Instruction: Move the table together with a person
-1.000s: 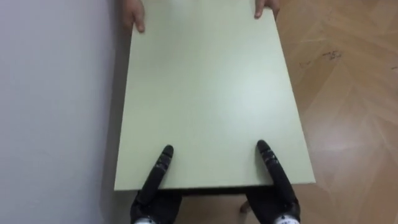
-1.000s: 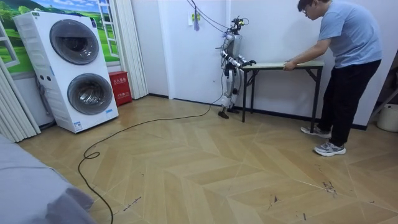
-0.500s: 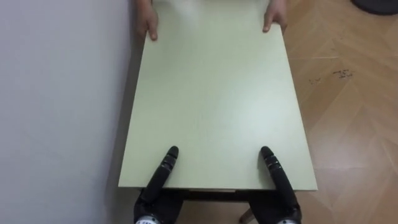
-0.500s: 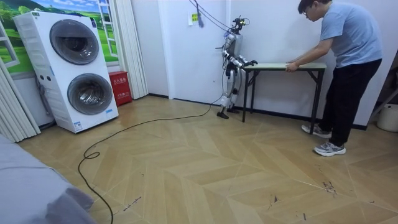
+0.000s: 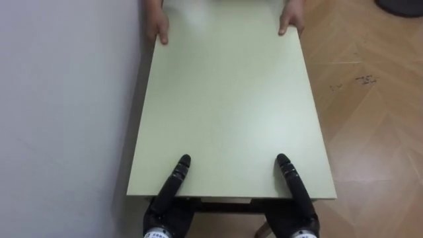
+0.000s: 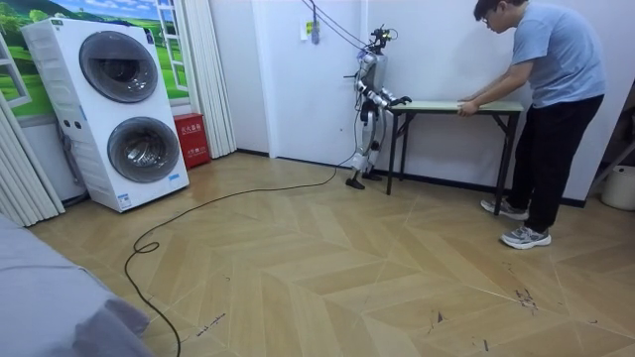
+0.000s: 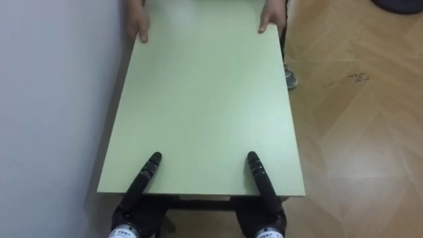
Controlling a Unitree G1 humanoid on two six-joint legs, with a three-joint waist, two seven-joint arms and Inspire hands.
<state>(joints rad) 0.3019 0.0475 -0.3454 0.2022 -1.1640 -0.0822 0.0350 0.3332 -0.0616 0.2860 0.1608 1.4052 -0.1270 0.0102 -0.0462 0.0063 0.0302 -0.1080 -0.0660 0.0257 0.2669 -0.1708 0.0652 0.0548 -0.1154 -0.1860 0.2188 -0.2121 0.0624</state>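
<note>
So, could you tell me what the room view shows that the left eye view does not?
Room view: the stacked washing machines and the whole person, bent over the far end. Left eye view: the table seen from above, with the left hand and right hand apart at its near edge. Both: that table, the person's hands on its far end, the wooden floor.

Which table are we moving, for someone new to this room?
Along the white wall, right of the stacked washing machines in the room view, stands a table. Its pale green top on dark legs sets it apart, the robot's left hand and right hand at one end, a person's hands at the other.
</note>
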